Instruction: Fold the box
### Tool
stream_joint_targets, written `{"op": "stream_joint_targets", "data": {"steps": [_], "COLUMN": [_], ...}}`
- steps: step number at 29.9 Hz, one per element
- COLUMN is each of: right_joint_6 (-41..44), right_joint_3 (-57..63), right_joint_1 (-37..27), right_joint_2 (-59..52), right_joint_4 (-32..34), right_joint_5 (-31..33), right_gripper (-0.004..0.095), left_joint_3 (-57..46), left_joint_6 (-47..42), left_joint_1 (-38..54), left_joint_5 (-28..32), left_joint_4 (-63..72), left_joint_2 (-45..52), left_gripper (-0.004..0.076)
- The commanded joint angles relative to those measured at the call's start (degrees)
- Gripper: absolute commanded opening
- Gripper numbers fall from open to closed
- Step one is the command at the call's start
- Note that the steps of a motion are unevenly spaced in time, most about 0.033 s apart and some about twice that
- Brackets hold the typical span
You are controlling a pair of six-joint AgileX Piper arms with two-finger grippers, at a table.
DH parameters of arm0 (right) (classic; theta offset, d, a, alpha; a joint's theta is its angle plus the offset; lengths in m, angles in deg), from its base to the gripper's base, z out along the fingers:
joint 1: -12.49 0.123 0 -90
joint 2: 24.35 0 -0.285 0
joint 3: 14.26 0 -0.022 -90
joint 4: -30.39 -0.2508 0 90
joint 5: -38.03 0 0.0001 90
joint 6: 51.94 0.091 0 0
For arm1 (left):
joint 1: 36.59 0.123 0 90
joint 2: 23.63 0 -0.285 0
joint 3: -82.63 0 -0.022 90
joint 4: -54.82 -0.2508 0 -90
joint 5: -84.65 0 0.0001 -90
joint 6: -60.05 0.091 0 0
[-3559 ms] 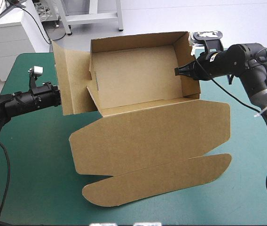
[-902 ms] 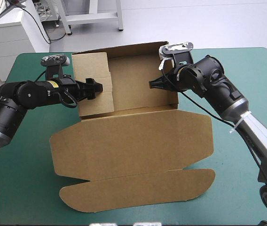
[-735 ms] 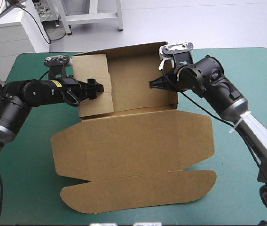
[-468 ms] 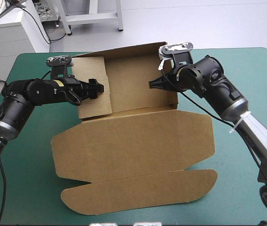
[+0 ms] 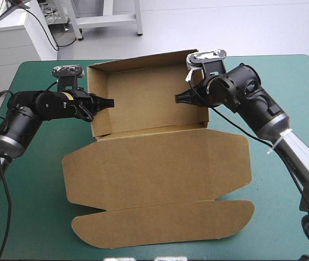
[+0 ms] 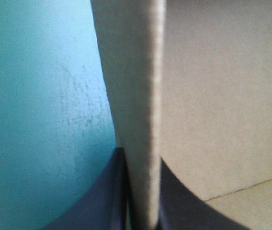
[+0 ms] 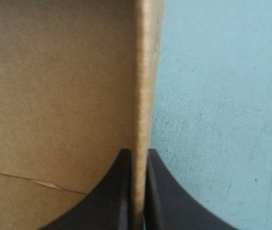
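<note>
Brown cardboard box (image 5: pixel 143 98) an open tray, lid (image 5: pixel 154 168) flat on teal-green table (image 5: pixel 29 212), left hand (image 5: pixel 110 102) pinching left wall (image 6: pixel 131 72), right hand (image 5: pixel 178 98) pinching right wall (image 7: pixel 143 72)

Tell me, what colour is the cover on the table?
The cover is plain teal-green, with no pattern. The high view shows it best.

The left arm (image 5: pixel 26 111), black with thick rounded segments, bore a yellow label (image 5: pixel 63 97), the right arm (image 5: pixel 241 89), likewise black, ran into a silver-grey link (image 5: pixel 302 169) ringed by a white tie (image 5: pixel 278 142), and the left hand (image 5: pixel 111 102) and right hand (image 5: pixel 177 99) each had two black fin-shaped fingers (image 6: pixel 105 196).
</note>
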Motion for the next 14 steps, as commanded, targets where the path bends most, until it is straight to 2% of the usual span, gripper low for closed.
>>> {"op": "stream_joint_targets", "data": {"steps": [1, 4, 9, 14], "right_joint_6": [-1.03, -2.37, -7.02, -8.56], "right_joint_3": [-2.10, -2.32, -2.32, -2.32], "right_joint_1": [0.32, -2.06, -8.43, -10.43], "right_joint_2": [-2.45, -1.92, -0.05, 4.17], "right_joint_4": [-3.01, -6.47, -14.27, -13.95], "right_joint_5": [-1.61, 1.80, 3.42, 4.26], "right_gripper": [0.0001, 0.0001, 0.0000, 0.0001], "left_joint_3": [3.02, 7.07, 17.20, 23.58], "left_joint_6": [1.42, 2.38, 2.28, -1.81], "left_joint_1": [-0.88, -0.88, -1.60, -5.31], "left_joint_5": [0.30, -5.41, -13.21, -16.30], "left_joint_4": [5.64, 5.44, 4.57, -1.62], "left_joint_2": [0.76, -2.35, -9.75, -17.06], "left_gripper": [-0.0008, -0.0008, -0.0008, -0.0008]}}
